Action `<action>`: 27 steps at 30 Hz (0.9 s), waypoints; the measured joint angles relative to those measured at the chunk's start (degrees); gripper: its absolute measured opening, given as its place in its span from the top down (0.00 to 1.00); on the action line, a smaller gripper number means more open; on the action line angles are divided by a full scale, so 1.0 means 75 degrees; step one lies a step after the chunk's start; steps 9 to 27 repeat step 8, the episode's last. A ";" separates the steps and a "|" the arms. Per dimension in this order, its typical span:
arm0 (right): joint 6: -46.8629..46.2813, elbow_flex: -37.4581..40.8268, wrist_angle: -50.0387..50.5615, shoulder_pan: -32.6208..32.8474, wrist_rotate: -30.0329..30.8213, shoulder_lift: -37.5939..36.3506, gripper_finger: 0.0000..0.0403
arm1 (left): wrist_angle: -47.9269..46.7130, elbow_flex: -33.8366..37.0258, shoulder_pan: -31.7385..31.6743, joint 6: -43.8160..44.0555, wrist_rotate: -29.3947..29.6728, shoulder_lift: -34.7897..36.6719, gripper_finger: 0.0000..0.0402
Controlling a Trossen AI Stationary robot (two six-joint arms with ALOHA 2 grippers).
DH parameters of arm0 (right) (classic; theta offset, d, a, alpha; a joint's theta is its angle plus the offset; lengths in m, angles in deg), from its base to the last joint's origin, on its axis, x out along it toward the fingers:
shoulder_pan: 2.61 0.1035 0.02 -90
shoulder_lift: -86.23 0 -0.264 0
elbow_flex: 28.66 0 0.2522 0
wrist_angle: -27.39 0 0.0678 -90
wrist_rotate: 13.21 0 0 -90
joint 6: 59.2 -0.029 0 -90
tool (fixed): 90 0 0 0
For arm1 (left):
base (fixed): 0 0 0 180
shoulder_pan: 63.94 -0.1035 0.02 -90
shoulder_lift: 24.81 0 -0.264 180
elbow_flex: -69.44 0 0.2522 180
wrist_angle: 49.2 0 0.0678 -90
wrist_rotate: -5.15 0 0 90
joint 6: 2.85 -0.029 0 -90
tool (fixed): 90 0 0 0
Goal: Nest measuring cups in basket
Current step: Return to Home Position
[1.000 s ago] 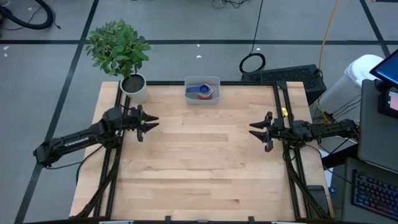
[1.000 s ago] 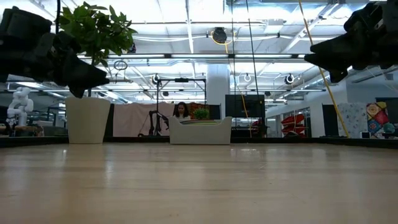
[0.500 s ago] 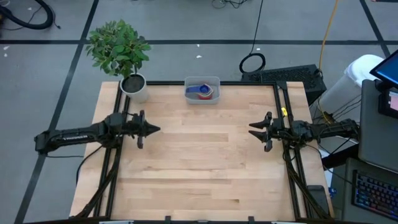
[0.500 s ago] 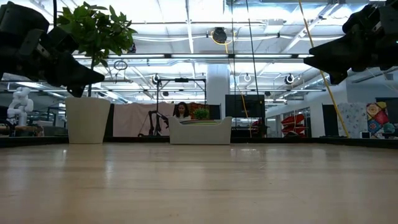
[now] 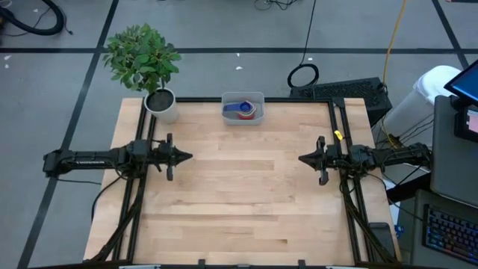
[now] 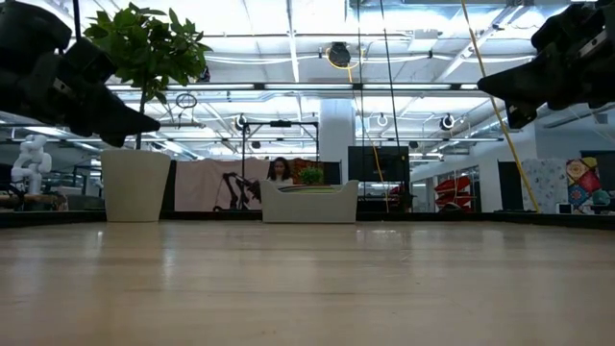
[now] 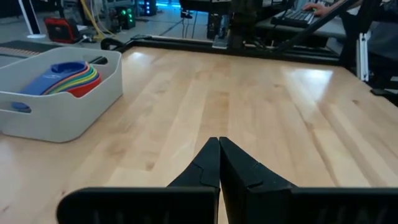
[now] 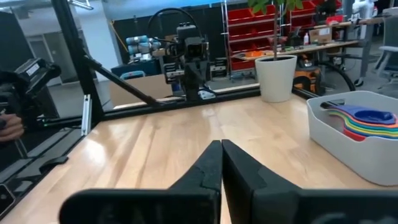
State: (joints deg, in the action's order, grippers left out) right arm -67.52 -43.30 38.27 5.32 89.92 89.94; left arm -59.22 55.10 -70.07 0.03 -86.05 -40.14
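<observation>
Note the measuring cups (image 5: pixel 241 110) nested in the basket (image 5: pixel 243 95) midway along the tabletop's (image 5: pixel 239 194) far edge. Note left jaws and right jaws closed, empty, at its side edges, well apart from the basket.

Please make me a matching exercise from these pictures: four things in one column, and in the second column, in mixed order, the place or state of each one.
Column one
1. measuring cups
2. white plant pot
3. left gripper
4. right gripper

Column two
a. shut, over the right side of the table
b. nested together inside the basket
c. shut, over the left side of the table
d. standing on a table corner, left of the basket

Pairs: 1-b, 2-d, 3-c, 4-a
</observation>
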 joint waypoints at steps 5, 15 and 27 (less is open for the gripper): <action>0.0104 0.0000 -0.0002 0.0000 0.0005 0.0000 1.00 | -0.0083 0.0000 0.0000 -0.0189 0.0136 0.0000 1.00; 0.0294 0.0000 -0.0002 0.0003 0.0008 0.0000 1.00 | -0.0078 0.0000 0.0000 -0.0568 0.0231 0.0000 0.99; 0.0294 0.0000 -0.0002 0.0003 0.0008 0.0000 1.00 | -0.0078 0.0000 0.0000 -0.0568 0.0231 0.0000 0.99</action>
